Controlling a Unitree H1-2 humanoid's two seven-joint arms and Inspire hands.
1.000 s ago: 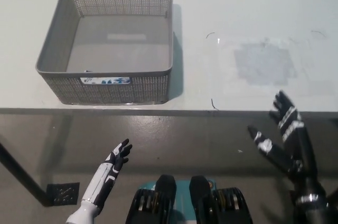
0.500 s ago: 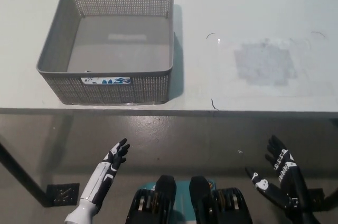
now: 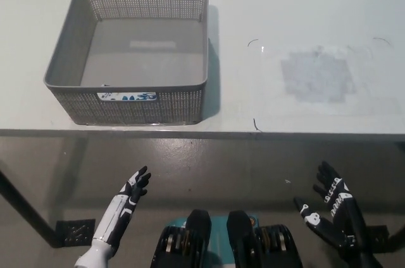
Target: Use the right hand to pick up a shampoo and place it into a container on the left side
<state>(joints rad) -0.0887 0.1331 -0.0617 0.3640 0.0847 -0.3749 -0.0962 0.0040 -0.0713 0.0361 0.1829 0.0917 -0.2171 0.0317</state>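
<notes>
My counter [image 3: 304, 2] shows only an empty grey basket [image 3: 136, 107]; no shampoo visible, so my right robot hand [image 3: 329, 214], fingers wide below the edge, risks grasping nothing.

One head camera looks steeply down over the table [image 3: 304, 2] edge from fairly high.

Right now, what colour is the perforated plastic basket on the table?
Grey; the perforated plastic basket shows best in the head view.

The white worktop [image 3: 304, 2] bears a grey smudged patch [image 3: 315, 76] at three o'clock; dark floor [image 3: 209, 167] lies below its edge.
</notes>
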